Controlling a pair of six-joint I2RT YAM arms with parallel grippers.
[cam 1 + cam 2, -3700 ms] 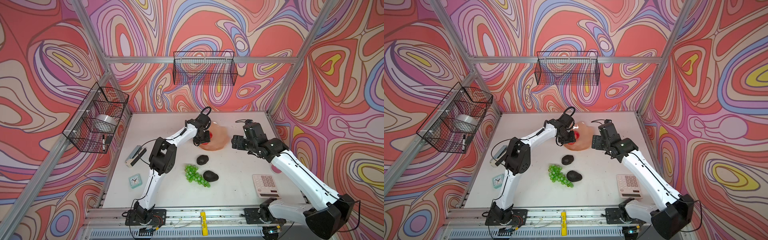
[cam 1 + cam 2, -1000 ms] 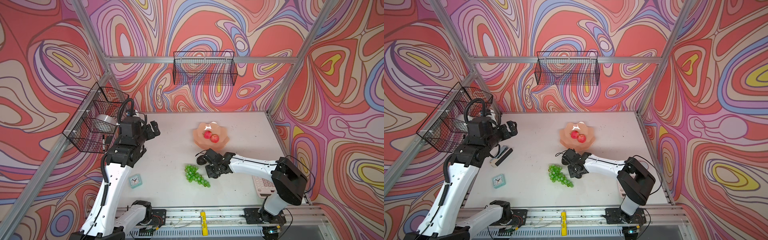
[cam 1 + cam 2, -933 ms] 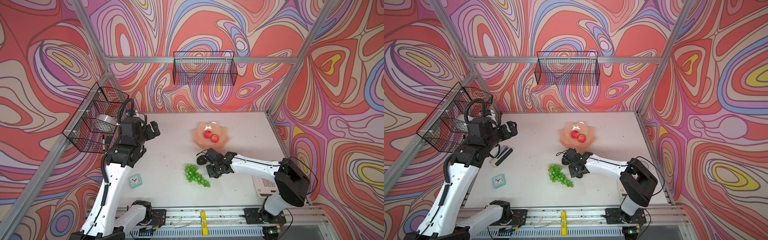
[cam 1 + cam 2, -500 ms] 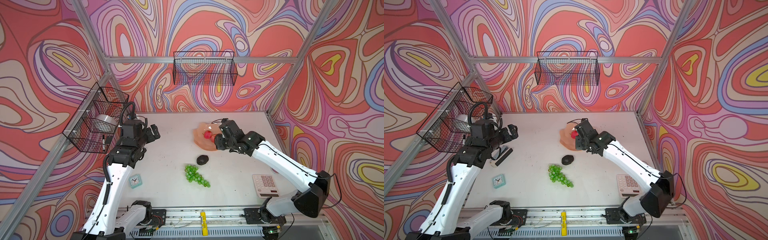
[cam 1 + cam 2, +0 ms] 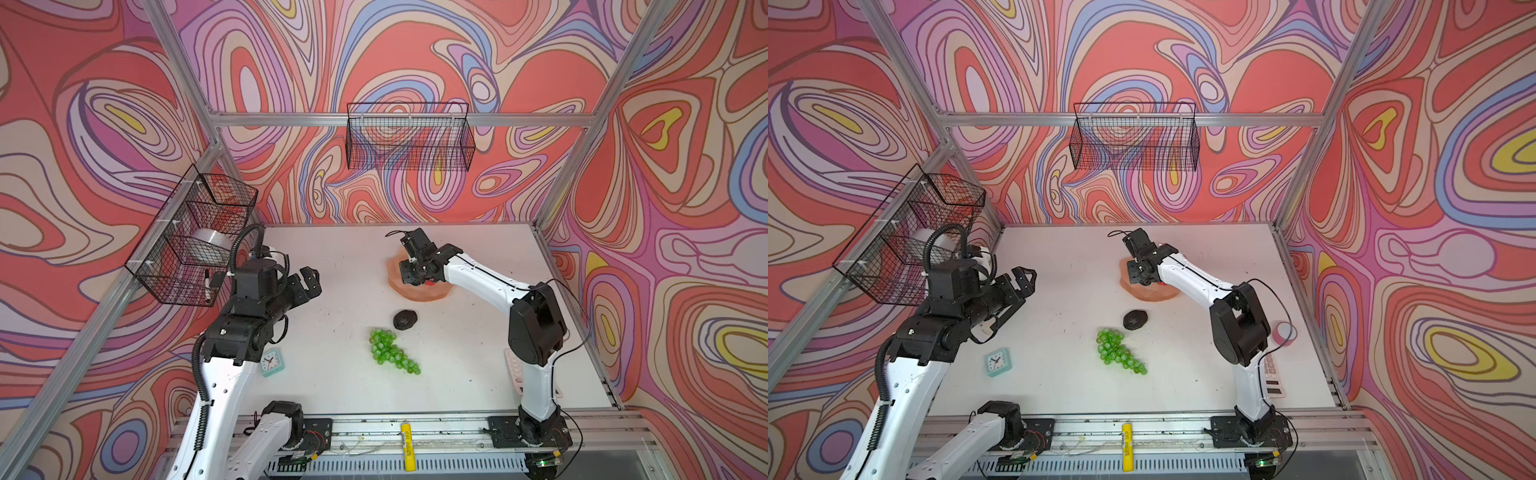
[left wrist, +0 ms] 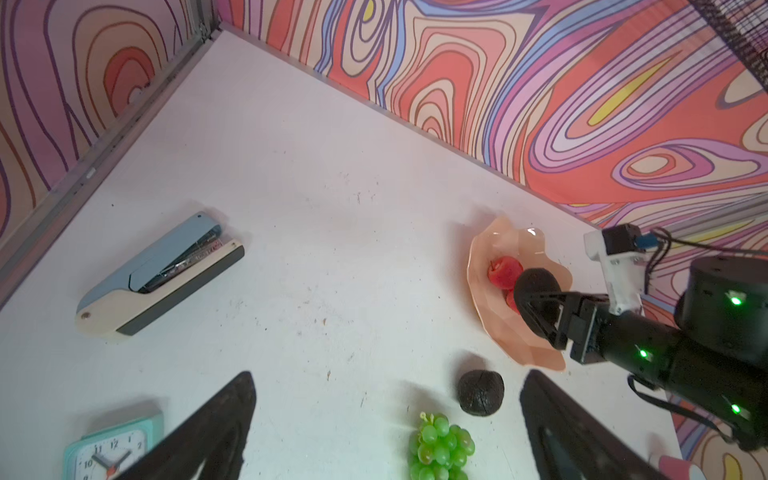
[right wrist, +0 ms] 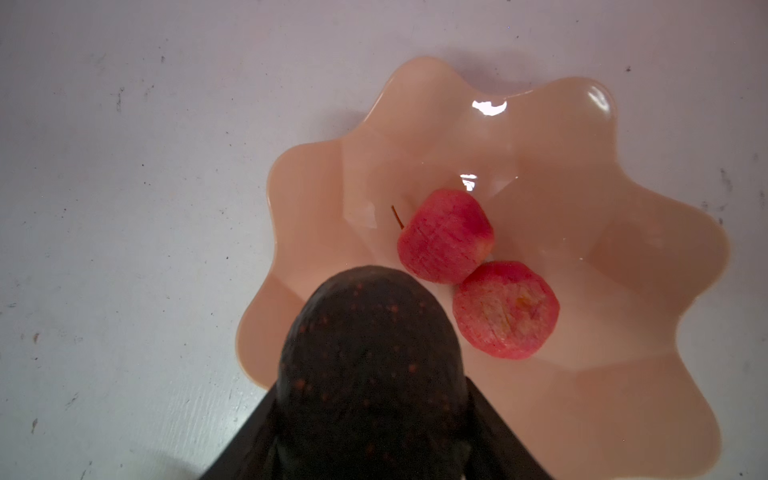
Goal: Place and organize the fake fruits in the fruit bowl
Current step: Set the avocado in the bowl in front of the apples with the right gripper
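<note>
My right gripper has carried one clamped avocado above the fruit bowl, two apples inside. My left gripper: jaws apart; second avocado, one grape bunch ahead.

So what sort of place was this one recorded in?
Most likely a lab data-collection cell, not a home: a white table boxed in by an aluminium frame and swirl-printed walls, two robot arms mounted on a front rail, and a wire basket hung on the back wall.
</note>
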